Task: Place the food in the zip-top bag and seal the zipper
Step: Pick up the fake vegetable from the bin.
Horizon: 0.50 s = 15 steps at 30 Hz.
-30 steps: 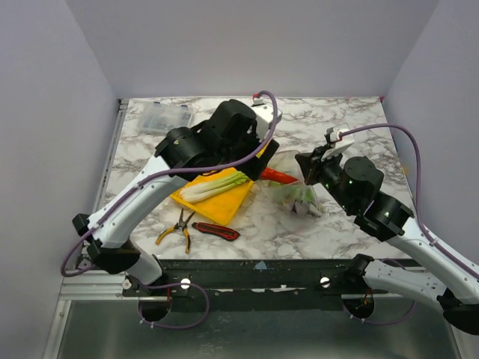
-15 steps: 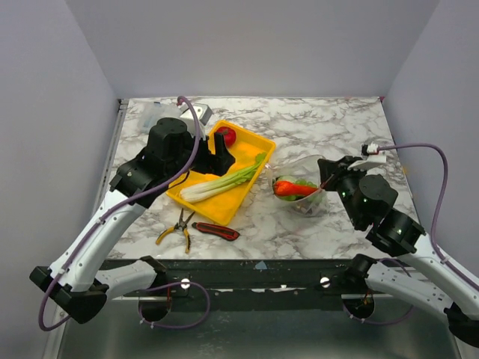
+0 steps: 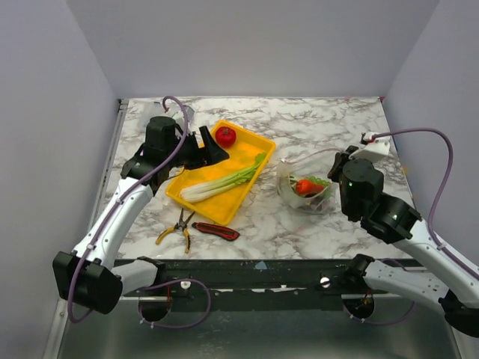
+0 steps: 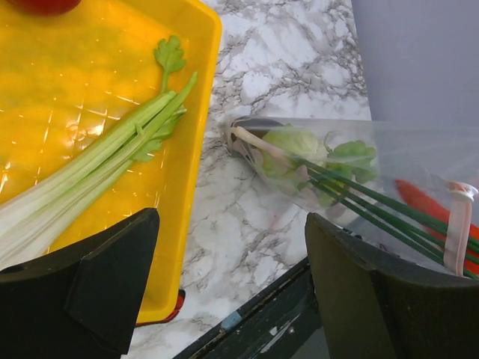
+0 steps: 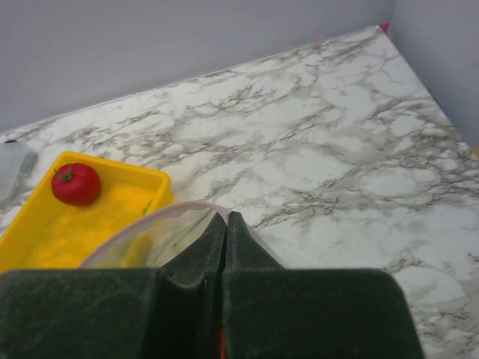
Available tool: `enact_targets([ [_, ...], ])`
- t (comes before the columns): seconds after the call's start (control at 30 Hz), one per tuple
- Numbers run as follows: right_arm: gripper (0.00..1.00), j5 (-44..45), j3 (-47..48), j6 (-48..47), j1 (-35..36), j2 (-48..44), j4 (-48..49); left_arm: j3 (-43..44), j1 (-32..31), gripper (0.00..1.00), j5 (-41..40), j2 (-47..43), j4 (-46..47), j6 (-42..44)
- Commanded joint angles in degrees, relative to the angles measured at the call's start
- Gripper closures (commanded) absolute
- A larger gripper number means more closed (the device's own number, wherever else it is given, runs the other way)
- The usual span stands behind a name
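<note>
Left gripper (image 4: 232,224): fingers spread wide, nothing between them. It hangs over the far left end of the yellow tray (image 3: 247,153), which sits on the left half of the marble counter (image 3: 337,120), midway between the far and near edges.

Right gripper (image 5: 227,224): fingers pressed together, pinching the rim of the zip-top bag (image 3: 293,200). The bag lies on the right half of the counter, just right of the tray and about midway between the far and near edges. Its mouth is lifted and stands open in an arc. The zipper (image 4: 458,224) shows as a pale pink strip along that mouth edge, unsealed.

Inside the bag: carrot (image 3: 305,186), green leafy pieces, thin green stalks. I cannot tell the other pieces apart through the plastic.

In the tray: tomato (image 3: 225,136) at the far end, just beside my left fingers but not touched. The celery (image 3: 221,182) lies diagonally across the near part.

Near edge, left of centre: pliers (image 3: 177,226) and utility knife (image 3: 215,231), side by side on the counter just off the tray's near corner.
</note>
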Motion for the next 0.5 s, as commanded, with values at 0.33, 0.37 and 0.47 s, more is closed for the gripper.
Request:
enact_targets([
  [0.33,0.99,-0.87,2.77,2.56,0.00,4.78,-8.16,-1.36,2.48,0.18,2.20,5.21,5.02,0.02],
  [0.37,0.99,-0.82,3.42,2.92,0.00,5.62,-8.59,0.30,2.48,0.18,-0.78,7.49,3.93,1.58],
  [0.47,0.99,-2.38,5.00,3.03,-0.02,8.16,-8.52,8.56,2.49,0.17,-8.01,15.78,-0.84,6.09],
])
